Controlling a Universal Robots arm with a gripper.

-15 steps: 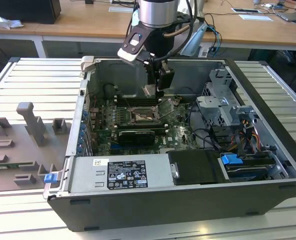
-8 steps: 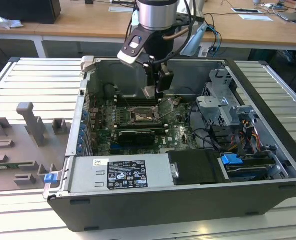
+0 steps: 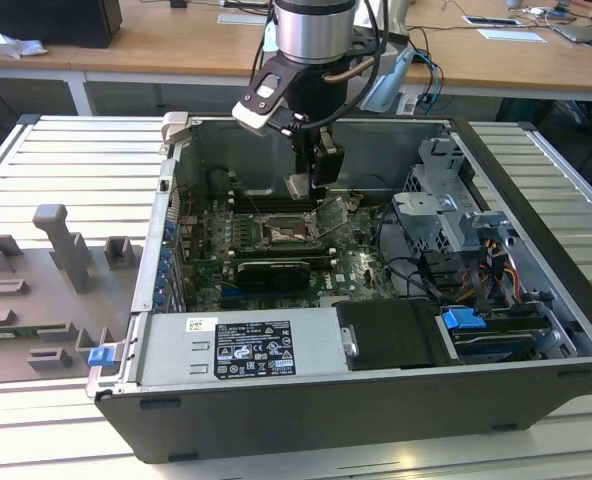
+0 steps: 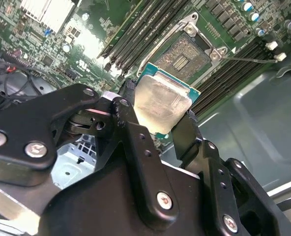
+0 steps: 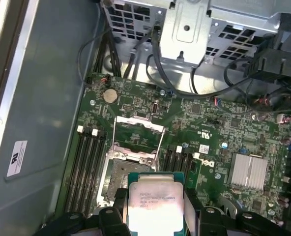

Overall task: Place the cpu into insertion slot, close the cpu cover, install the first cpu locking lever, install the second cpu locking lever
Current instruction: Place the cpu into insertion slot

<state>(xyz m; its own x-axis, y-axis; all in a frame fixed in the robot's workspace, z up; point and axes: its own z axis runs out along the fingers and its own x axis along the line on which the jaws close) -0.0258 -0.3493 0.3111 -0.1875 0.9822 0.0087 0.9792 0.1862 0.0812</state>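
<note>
My gripper (image 3: 309,182) hangs inside the open computer case, shut on the cpu (image 3: 298,186). In both wrist views the black fingers (image 4: 130,115) clamp the silvery square cpu (image 4: 162,101) by two opposite edges. The cpu (image 5: 153,201) hovers a little above the insertion slot (image 5: 120,174) and partly overlaps it in the first wrist view. The slot (image 4: 187,54) lies bare, its contact field showing. The cpu cover (image 5: 138,133) stands swung up on its hinge beyond the slot. A thin locking lever (image 4: 248,60) sticks out to one side of the slot, released.
Memory slots (image 5: 89,162) flank the socket on both sides. A black graphics card (image 3: 271,272) and the power supply (image 3: 241,350) lie in front of it. A drive cage (image 3: 446,215) with cables is at the exterior view's right. Grey fixtures (image 3: 56,260) stand outside the case.
</note>
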